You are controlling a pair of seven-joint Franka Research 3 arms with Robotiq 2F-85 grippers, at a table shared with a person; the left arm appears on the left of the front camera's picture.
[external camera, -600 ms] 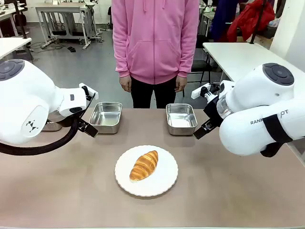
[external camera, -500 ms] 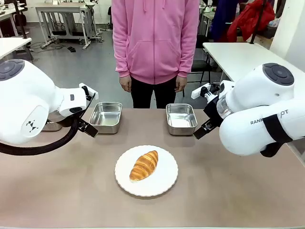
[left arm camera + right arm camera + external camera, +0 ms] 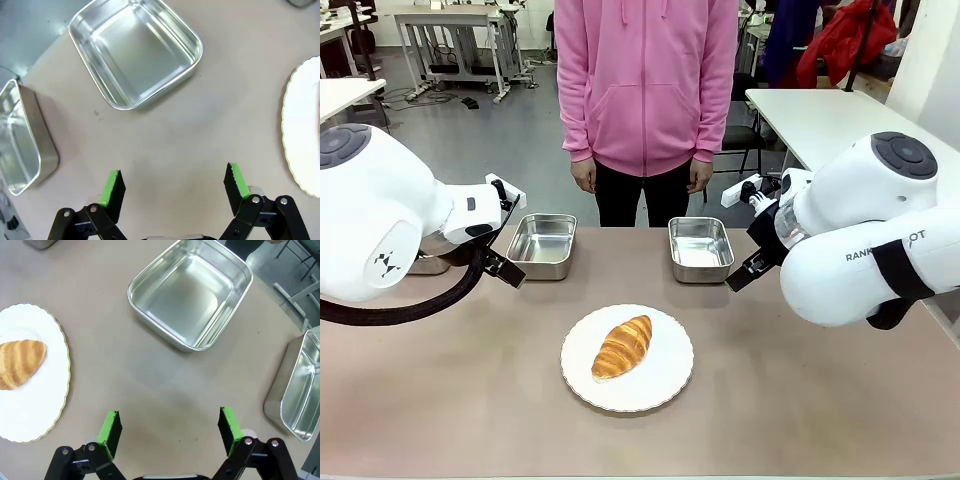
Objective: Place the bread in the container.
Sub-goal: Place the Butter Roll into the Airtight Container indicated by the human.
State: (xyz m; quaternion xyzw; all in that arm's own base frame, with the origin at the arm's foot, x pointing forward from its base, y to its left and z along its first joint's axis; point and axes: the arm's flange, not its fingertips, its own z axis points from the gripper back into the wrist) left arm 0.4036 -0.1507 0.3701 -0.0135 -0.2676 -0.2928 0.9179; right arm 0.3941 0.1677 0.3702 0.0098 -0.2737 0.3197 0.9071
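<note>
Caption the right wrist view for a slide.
Open right gripper over the table, bread on a white plate at picture left, one empty steel pan ahead, another pan at picture right.

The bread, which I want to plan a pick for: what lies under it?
The bread lies on a round white scalloped plate, which rests on the table. The plate's middle is covered by the bread, so anything between them cannot be seen.

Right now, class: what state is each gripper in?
Left gripper: open, holding nothing.
Right gripper: open, holding nothing.
</note>
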